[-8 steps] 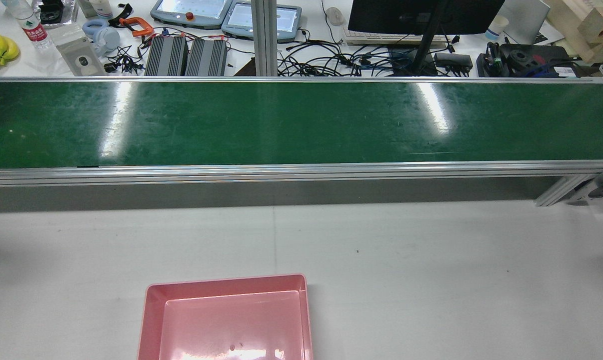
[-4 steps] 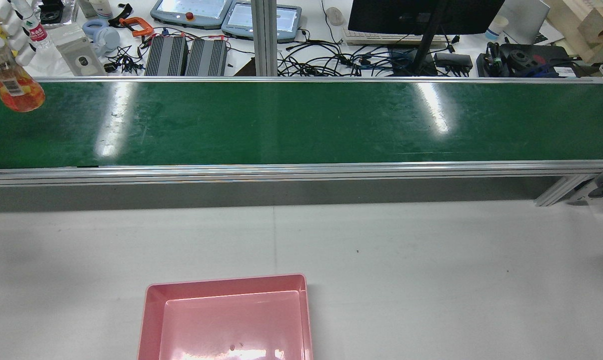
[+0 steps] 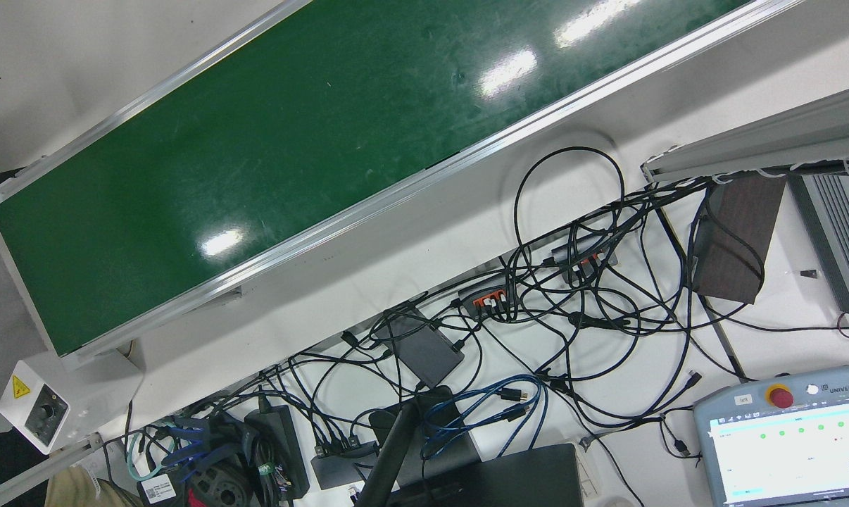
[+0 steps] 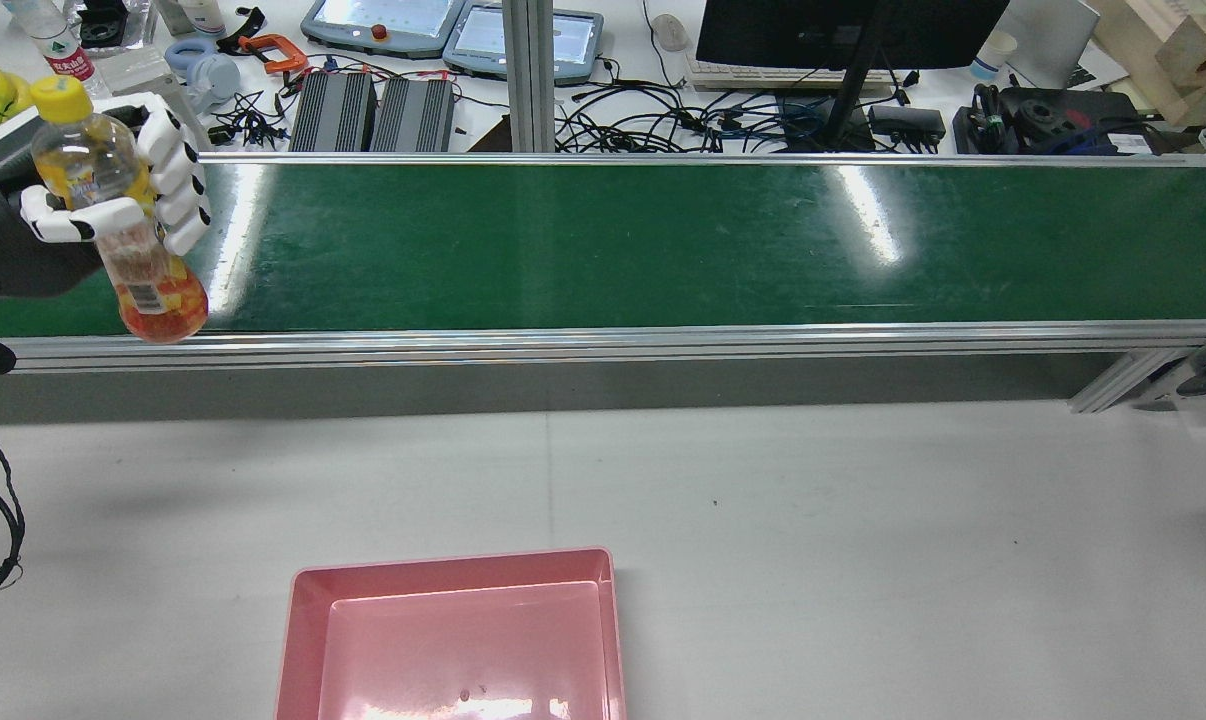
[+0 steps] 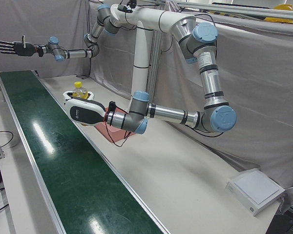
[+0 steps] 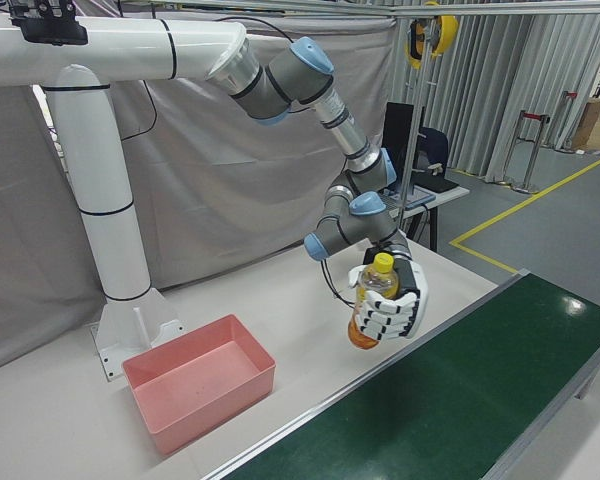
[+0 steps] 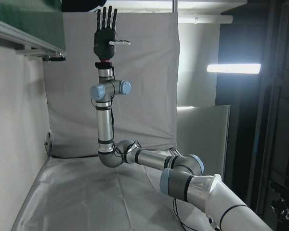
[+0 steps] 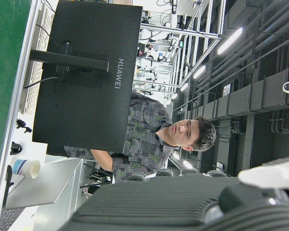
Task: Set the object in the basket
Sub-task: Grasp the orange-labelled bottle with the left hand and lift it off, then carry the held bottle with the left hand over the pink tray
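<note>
Before you, the white table (image 4: 863, 560) carries a pink basket (image 4: 303, 620) on its near side, with the green conveyor belt (image 4: 613, 245) running across beyond.

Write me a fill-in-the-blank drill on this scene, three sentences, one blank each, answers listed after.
1. The bottle has a cap coloured ______.
2. The bottle is held by the robot's ______ hand; the other hand is spread open, holding nothing.
3. The pink basket on the white table holds ______ objects.

Missing words: yellow; left; no
</note>
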Available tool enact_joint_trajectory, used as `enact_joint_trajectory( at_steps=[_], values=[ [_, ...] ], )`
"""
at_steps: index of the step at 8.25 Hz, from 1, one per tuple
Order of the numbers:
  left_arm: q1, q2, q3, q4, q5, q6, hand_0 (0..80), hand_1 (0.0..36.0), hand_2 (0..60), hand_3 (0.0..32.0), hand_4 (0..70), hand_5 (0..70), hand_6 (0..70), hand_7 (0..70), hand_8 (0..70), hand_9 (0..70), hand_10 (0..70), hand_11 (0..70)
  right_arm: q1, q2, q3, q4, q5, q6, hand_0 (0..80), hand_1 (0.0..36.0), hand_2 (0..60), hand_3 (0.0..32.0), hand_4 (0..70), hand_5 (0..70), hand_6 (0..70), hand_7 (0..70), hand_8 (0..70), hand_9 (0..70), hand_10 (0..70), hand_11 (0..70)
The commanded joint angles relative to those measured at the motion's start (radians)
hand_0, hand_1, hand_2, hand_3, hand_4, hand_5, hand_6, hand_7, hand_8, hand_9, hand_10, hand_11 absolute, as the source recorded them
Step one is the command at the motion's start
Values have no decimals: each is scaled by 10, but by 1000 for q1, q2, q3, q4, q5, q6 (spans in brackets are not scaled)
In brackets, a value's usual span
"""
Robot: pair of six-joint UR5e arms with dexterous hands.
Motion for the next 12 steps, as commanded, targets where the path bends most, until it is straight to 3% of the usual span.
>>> enact_joint_trajectory(
  at_steps=[1,3,5,6,8,9,10,11,12],
  values=[
    [167,116,-191,5,0,111,607,340,600,0,700,700,700,700,700,700,700,700,0,0,0,0,0,0,0,0,0,0,0,0,0,0,0,0,0,0],
    [264,124,-227,9,1,210,596,333,600,0,700,700,700,700,700,700,700,700,0,0,0,0,0,0,0,0,0,0,0,0,0,0,0,0,0,0],
    [314,115,-317,183,126,393,603,298,600,0,700,700,700,700,700,700,700,700,0,0,0,0,0,0,0,0,0,0,0,0,0,0,0,0,0,0],
    [378,113,-381,236,124,429,603,269,600,0,700,700,700,700,700,700,700,700,0,0,0,0,0,0,0,0,0,0,0,0,0,0,0,0,0,0],
    [517,78,-374,244,119,470,614,204,600,0,700,700,700,700,700,700,700,700,0,0,0,0,0,0,0,0,0,0,0,0,0,0,0,0,0,0],
    [531,76,-362,244,119,481,632,163,600,0,700,700,700,700,700,700,700,700,0,0,0,0,0,0,0,0,0,0,0,0,0,0,0,0,0,0],
    [535,76,-322,201,119,483,653,114,408,0,700,700,700,700,700,700,700,700,0,0,0,0,0,-1,0,0,0,0,0,0,0,0,0,0,0,0],
    [537,78,-255,120,119,473,720,53,12,0,700,700,700,700,700,700,700,700,0,0,0,0,0,-1,0,0,0,0,0,0,0,0,0,0,0,0],
    [543,78,-207,69,119,470,770,34,0,0,700,700,700,700,624,700,611,700,0,0,0,0,0,0,0,0,0,0,0,0,0,0,0,0,0,0]
  ],
)
